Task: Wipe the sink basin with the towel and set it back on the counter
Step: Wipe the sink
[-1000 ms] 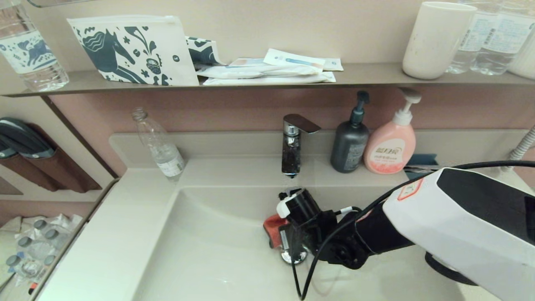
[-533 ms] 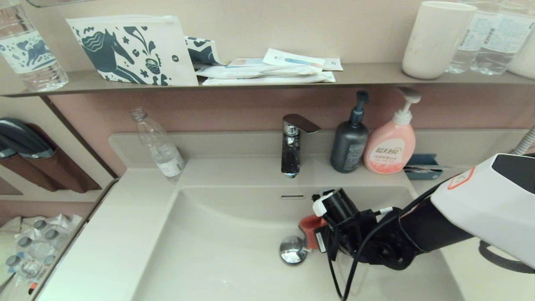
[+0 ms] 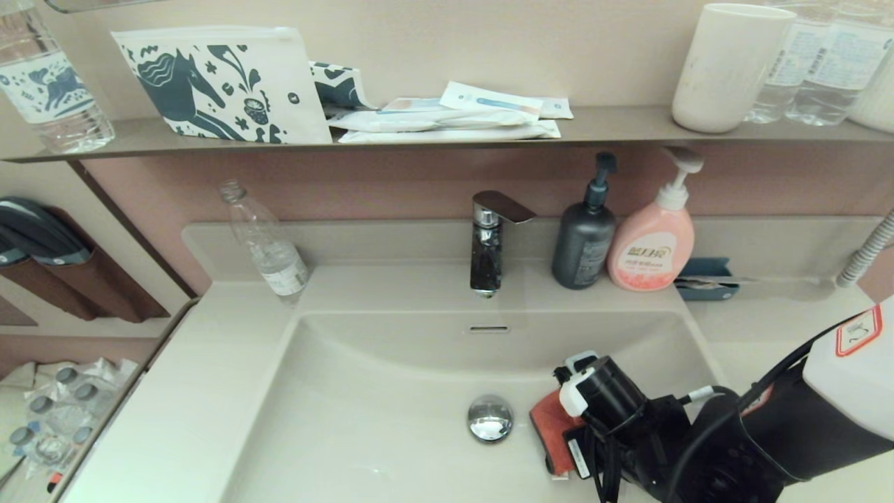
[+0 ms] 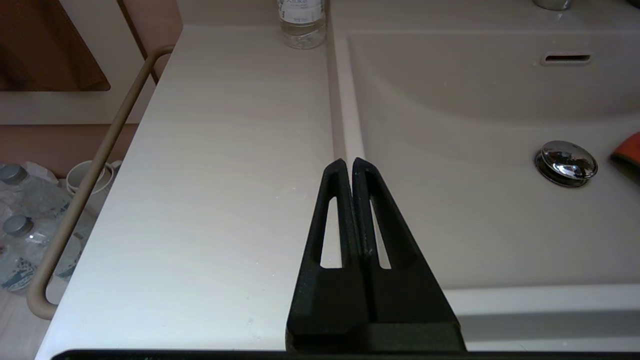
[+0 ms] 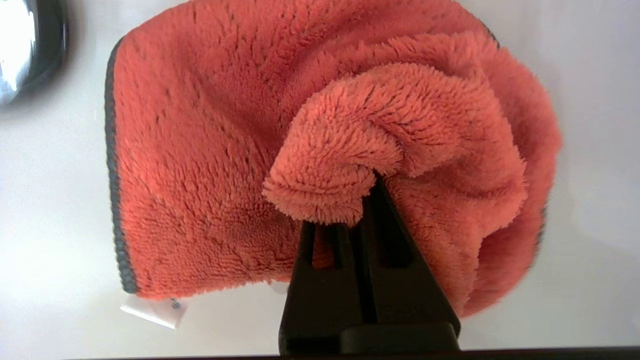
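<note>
The orange-red towel point(image 3: 548, 426) lies pressed on the floor of the off-white sink basin point(image 3: 363, 412), just right of the chrome drain plug point(image 3: 489, 418). My right gripper point(image 5: 357, 200) is shut on a bunched fold of the towel point(image 5: 210, 150), whose dark grey edge and white tag point(image 5: 150, 310) show in the right wrist view; in the head view the wrist hides the fingers. Over the counter point(image 4: 220, 165) left of the basin, my left gripper point(image 4: 348, 162) hangs shut and empty, out of the head view. The overflow slot point(image 3: 488, 328) sits on the basin's back wall.
The faucet point(image 3: 489, 241) stands behind the basin, with a dark pump bottle point(image 3: 584, 237) and a pink soap bottle point(image 3: 653, 241) to its right. A clear plastic bottle point(image 3: 269, 248) stands at the counter's back left. The wall shelf point(image 3: 447, 133) above holds a pouch, packets and a cup.
My right gripper has dragged the towel across the basin floor, from over the drain plug to the right and toward the front. The drain plug is now uncovered.
</note>
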{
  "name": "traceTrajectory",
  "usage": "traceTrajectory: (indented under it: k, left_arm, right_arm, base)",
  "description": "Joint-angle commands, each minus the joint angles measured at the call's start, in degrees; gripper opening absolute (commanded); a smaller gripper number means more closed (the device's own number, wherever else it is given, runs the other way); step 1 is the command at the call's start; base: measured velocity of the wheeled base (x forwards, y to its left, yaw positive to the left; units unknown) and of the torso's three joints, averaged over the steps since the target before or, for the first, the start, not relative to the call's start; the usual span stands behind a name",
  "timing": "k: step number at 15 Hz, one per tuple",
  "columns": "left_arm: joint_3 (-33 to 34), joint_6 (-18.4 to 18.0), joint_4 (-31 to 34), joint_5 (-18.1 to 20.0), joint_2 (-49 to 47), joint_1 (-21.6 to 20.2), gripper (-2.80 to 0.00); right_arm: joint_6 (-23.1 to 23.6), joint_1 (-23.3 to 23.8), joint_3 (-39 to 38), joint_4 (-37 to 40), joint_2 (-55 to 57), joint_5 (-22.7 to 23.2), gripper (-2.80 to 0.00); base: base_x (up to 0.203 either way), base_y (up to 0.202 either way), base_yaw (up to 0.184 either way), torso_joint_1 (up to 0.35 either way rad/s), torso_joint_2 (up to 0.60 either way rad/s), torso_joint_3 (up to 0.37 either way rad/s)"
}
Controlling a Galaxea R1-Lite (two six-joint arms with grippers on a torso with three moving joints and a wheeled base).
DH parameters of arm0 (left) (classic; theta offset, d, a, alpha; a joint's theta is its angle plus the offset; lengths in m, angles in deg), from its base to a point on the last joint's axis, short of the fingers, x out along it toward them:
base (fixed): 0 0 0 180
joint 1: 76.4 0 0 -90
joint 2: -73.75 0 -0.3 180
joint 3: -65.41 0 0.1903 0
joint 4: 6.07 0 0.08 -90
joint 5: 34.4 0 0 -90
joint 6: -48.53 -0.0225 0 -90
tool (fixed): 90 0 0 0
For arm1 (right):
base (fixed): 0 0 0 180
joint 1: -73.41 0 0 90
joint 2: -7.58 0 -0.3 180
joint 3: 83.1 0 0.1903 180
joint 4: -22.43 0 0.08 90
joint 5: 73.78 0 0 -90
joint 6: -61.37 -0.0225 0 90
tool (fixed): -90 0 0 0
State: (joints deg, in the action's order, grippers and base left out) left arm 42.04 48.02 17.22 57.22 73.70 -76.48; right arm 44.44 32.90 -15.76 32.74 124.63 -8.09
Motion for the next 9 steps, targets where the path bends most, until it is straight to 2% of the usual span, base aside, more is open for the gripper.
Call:
traceTrajectory:
  k: [1,5,7,9]
  left_arm:
    - [0.00,-0.02,-0.01,0.05,-0.04,-0.01,-2.80]
    - [0.00,-0.02,-0.01,-0.04,-0.04,-0.01,-2.80]
    - [0.00,-0.02,-0.01,-0.03,-0.04,-0.01,-2.80]
    - [0.00,-0.02,-0.01,0.05,-0.04,-0.01,-2.80]
  right_arm:
    - [-3.26,-2.39,-1.64,0.39,1.87,0.49,-2.80]
    - [-7.53,-7.93,1.10,0.23,7.50,2.19,-2.80]
    - [-10.58,-11.47,5.63,0.28,11.17,3.36,-2.80]
    - [-11.34,-13.92,10.23,0.56,13.21,3.61,-2.80]
  base:
    - [0.000,0.000,0.000,0.000,0.00,0.000]
    - [0.000,0.000,0.000,0.000,0.00,0.000]
    - [0.000,0.000,0.000,0.000,0.00,0.000]
    - [0.000,0.000,0.000,0.000,0.00,0.000]
